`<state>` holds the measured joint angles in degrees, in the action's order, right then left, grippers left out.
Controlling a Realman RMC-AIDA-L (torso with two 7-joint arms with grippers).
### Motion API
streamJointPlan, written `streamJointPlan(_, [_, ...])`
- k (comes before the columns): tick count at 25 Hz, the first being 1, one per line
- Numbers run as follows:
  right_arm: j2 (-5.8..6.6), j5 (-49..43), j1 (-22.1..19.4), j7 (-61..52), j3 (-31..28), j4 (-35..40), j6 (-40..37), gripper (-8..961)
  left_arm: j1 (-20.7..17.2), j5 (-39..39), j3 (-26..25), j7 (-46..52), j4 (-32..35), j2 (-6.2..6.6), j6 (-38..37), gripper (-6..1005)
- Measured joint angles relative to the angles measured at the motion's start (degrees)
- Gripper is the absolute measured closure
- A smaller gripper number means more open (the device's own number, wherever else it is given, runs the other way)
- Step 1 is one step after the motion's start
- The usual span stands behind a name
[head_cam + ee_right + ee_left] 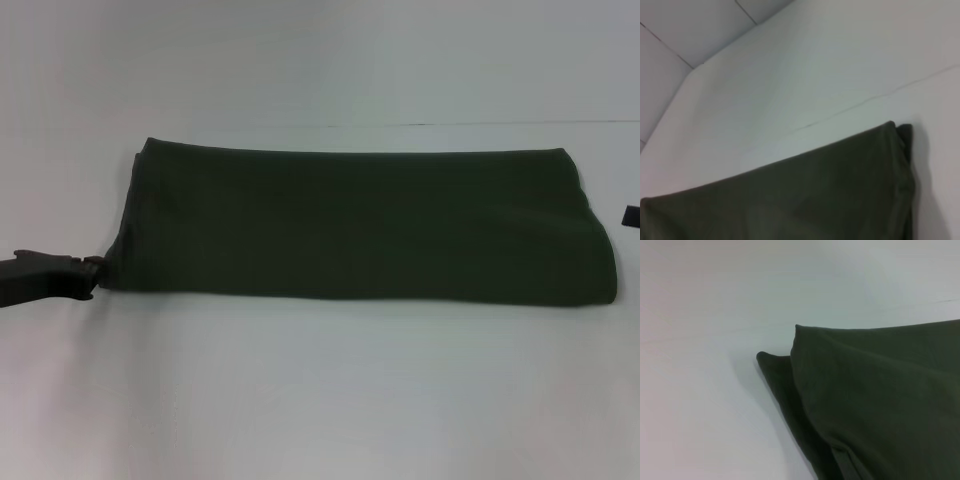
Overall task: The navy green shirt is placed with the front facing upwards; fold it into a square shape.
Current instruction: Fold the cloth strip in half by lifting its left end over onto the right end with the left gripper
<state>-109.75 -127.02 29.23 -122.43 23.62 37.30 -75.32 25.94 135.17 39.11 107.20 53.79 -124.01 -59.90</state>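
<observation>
The shirt point(360, 225) is laid on the white table point(320, 400) as a long, flat band that runs from left to right, a little beyond the middle of the table. No lettering and no label are seen on it; only plain dark green cloth is shown. Its far edge is straight, and its near edge is slightly wavy. At the right end the cloth is rounded into a fold.

The left gripper point(97, 275) is seen at the left near corner of the shirt, low over the table. Its tip is touching the cloth at this corner, and the corner is pulled to a small point there. The claw is clenched on the cloth.

In the left wrist view the shirt point(875, 405) is seen in layers, with a lower layer sticking out under the upper one at the end.

A small dark part of the right gripper point(632, 216) is seen at the right edge, just beside the right end of the shirt but apart from it. The state of its claw cannot be told. In the right wrist view a corner of the shirt point(805, 200) is lying flat on the table point(790, 75).
</observation>
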Motion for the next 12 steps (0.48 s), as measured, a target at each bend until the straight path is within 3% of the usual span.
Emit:
streamJointPlan(7, [0.54,-3.0,-0.3,-1.4,0.0,-0.1,-0.1,177,0.0,0.0,0.0,0.1,0.1,0.0,0.0,993])
streamJointPlan(12, [-0.04,-3.2,-0.3,-1.4,1.5,-0.5,0.1,177,0.1,0.0,0.0,0.1,0.1,0.0,0.0,992])
